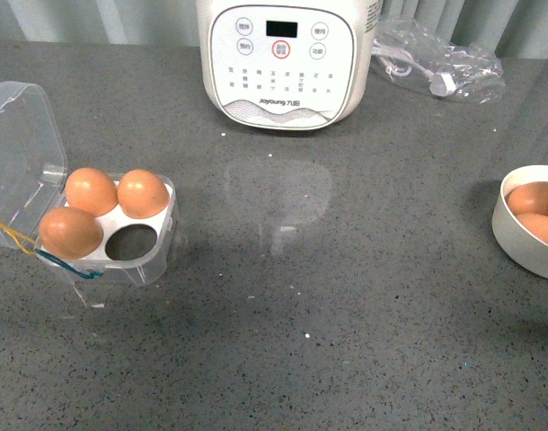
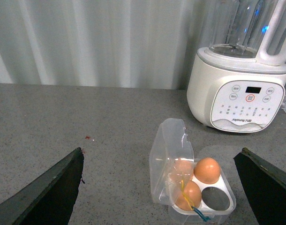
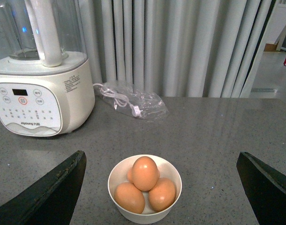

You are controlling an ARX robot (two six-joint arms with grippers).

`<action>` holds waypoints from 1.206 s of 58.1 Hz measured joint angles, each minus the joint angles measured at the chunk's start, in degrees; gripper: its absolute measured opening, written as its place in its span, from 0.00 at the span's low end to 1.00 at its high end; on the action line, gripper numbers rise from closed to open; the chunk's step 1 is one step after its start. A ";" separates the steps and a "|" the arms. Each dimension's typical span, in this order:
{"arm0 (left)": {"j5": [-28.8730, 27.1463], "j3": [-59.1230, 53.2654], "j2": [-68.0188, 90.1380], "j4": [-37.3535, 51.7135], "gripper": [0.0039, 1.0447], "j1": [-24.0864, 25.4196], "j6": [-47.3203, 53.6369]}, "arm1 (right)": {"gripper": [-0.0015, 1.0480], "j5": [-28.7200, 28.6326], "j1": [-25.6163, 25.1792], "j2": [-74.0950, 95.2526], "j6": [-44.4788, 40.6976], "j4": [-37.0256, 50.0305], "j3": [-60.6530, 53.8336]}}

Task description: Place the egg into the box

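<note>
I count three eggs in the one box at the table's left, with one cell empty. Three more show in the bowl on the right. The cooker reads "Joyoung". The left gripper and right gripper are spread wide, holding nothing.

Grey bench. At left, an open clear egg carton holds three brown eggs, its fourth cell empty. White Joyoung cooker top centre; white bowl of eggs at right edge.
</note>
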 joint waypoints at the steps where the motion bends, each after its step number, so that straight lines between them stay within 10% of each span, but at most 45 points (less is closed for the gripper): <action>1: 0.00 0.00 0.00 0.00 0.94 0.00 -0.02 | 0.93 0.00 0.00 0.00 0.00 0.00 0.00; 70: 0.02 0.00 0.00 0.00 0.94 0.00 -0.02 | 0.93 0.00 0.00 0.00 0.00 0.00 0.00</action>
